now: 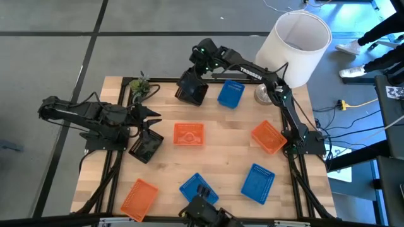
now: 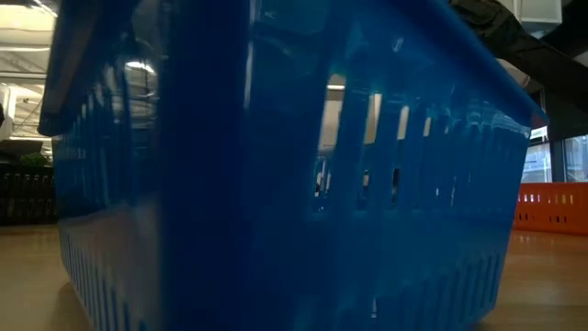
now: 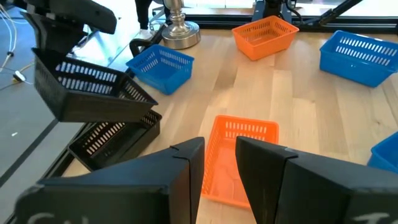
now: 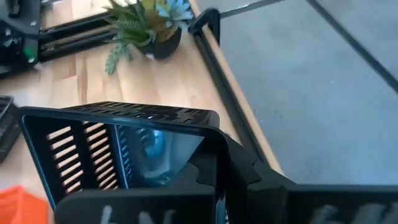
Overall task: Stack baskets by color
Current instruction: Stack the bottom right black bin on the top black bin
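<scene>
My right gripper [image 1: 197, 70] reaches to the table's far side and is shut on a black basket [image 1: 191, 89], held in the air. The left wrist view shows that basket [image 3: 87, 93] hanging tilted over a second black basket [image 3: 115, 140], which rests on the table. A third black basket [image 1: 146, 146] lies beside my left gripper [image 1: 153, 120], whose fingers [image 3: 186, 168] stand open around nothing. Orange baskets [image 1: 189, 134] [image 1: 268, 137] [image 1: 139, 197] and blue baskets [image 1: 231, 93] [image 1: 257, 183] [image 1: 199, 188] lie singly on the table. My right gripper [image 4: 217, 174] has the black basket by its upper rim, close to a corner [image 4: 208, 127]. It comes at the rim slanting down from the table's right. The fingers themselves hide how they sit on the wall. The basket hangs tilted below them, clear of the table.
A big white lampshade [image 1: 293, 44] and its metal base [image 1: 262, 94] stand at the far right. A small green plant [image 1: 140, 85] sits at the far left corner. A blue basket [image 2: 276, 184] fills the low view. Bare wood shows between the baskets at mid table.
</scene>
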Controlling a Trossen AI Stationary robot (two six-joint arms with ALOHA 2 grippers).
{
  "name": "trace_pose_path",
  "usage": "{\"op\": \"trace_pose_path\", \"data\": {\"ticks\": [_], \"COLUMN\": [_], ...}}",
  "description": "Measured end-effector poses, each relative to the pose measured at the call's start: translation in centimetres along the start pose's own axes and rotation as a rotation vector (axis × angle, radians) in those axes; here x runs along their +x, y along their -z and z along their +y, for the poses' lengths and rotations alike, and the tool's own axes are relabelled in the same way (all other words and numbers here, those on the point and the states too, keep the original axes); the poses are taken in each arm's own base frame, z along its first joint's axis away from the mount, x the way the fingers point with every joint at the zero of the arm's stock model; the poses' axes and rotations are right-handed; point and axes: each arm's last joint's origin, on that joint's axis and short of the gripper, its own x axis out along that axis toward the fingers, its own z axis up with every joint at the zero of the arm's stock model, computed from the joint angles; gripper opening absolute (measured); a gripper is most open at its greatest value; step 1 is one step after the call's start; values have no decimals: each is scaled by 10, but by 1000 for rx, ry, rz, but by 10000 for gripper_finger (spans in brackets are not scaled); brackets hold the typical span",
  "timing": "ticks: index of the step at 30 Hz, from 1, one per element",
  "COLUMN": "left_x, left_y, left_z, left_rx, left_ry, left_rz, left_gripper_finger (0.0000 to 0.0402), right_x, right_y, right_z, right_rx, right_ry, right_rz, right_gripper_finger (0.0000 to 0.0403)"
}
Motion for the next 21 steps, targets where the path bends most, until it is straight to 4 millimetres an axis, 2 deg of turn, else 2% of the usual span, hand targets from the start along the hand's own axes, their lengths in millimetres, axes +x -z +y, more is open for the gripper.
{"op": "trace_pose_path", "data": {"ticks": [10, 21], "left_x": [0, 0], "left_y": [0, 0], "left_z": [0, 0], "left_rx": [-4, -4], "left_ry": [0, 0], "left_rz": [0, 0], "left_gripper_finger": [85, 85], "right_x": [18, 17], "right_y": [25, 34], "right_z": [-9, -6], "right_rx": [22, 52], "right_ry": [13, -24], "right_rz": [75, 171], "right_gripper_finger": [1, 3]}}
